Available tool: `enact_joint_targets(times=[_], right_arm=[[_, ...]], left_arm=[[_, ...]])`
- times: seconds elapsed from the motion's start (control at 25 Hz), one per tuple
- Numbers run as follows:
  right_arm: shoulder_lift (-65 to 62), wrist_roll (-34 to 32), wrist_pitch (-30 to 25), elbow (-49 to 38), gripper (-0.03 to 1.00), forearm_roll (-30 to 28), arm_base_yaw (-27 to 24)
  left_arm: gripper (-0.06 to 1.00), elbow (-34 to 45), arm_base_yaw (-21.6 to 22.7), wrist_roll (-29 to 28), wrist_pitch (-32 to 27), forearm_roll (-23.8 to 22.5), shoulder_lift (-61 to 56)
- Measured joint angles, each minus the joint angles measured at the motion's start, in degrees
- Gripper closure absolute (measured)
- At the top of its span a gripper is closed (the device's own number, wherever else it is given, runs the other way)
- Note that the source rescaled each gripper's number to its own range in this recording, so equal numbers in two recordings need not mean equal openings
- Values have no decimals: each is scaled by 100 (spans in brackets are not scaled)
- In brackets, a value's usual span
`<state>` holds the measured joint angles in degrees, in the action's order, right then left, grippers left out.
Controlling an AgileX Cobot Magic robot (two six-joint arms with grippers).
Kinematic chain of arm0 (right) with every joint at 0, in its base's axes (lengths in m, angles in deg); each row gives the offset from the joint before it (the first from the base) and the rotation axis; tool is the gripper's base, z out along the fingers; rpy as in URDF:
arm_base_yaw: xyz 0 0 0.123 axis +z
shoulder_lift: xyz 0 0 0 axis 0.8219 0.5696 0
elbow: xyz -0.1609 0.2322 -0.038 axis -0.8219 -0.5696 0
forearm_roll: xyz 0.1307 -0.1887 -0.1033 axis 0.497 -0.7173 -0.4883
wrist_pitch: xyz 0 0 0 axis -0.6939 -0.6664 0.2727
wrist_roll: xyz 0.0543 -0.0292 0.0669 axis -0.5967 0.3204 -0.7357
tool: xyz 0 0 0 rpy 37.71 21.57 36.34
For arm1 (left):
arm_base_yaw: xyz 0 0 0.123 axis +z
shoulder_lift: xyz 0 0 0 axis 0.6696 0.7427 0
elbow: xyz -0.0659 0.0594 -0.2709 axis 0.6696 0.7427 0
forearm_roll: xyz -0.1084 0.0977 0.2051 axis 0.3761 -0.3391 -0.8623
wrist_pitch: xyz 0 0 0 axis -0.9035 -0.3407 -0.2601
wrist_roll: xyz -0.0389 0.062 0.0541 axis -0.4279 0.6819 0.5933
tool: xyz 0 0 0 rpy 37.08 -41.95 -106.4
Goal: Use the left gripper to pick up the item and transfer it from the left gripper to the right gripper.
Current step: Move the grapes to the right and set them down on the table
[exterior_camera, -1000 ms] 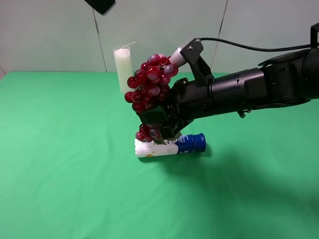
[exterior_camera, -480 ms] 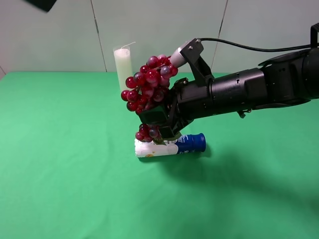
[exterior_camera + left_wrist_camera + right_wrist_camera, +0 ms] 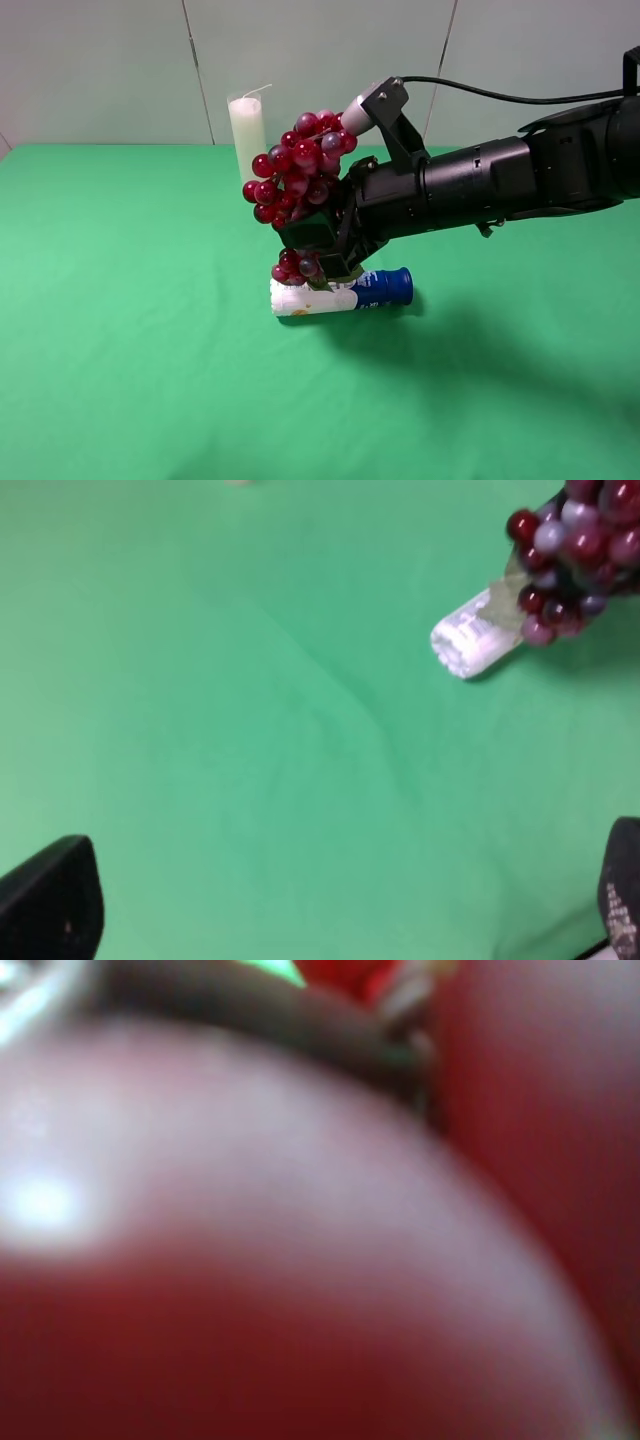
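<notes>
Gone from the high view is the left end effector (image 3: 335, 905), whose black tip showed at the top edge a second ago and further toward 9 o'clock half a second ago. The top of the grapes (image 3: 300, 165) swung a little toward 9 o'clock early in that second and has not moved since.

The left end effector now shows only in its own wrist view. Its two dark fingertips (image 3: 50, 905) stand wide apart with only green worktop (image 3: 250, 730) between them. It is open, empty and well apart from the bunch.

In the high view a white candle (image 3: 246, 140) stands upright at the back, at about 10 o'clock from the grapes, which overlap its lower edge. The grapes hang clear of the worktop near the middle. The right end effector (image 3: 318, 245) is clamped across them, with a large cluster rising above the jaws at 12 o'clock and a small cluster hanging below at 6 o'clock.

Under that small cluster a bottle (image 3: 340, 293) lies on its side, white end toward 9 o'clock and blue end toward 3 o'clock. Whether the lowest grapes touch it cannot be told.

The black arm (image 3: 500, 180) reaches in from 3 o'clock, with a cable (image 3: 480, 92) arching above it. The right wrist view is filled by blurred grapes (image 3: 250, 1290) close to the lens.
</notes>
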<state>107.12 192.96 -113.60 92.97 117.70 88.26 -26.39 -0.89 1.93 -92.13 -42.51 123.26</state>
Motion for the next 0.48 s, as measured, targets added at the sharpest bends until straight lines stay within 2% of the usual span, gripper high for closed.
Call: enact_joint_targets(times=[0.24, 0.48], right_arm=[[0, 0, 0, 0, 95, 0, 0], [0, -14, 0, 0, 95, 0, 0]], left_arm=[[-6, 1020, 0, -341, 0, -30, -1074], [-6, 2319, 0, -412, 189, -30, -2333]])
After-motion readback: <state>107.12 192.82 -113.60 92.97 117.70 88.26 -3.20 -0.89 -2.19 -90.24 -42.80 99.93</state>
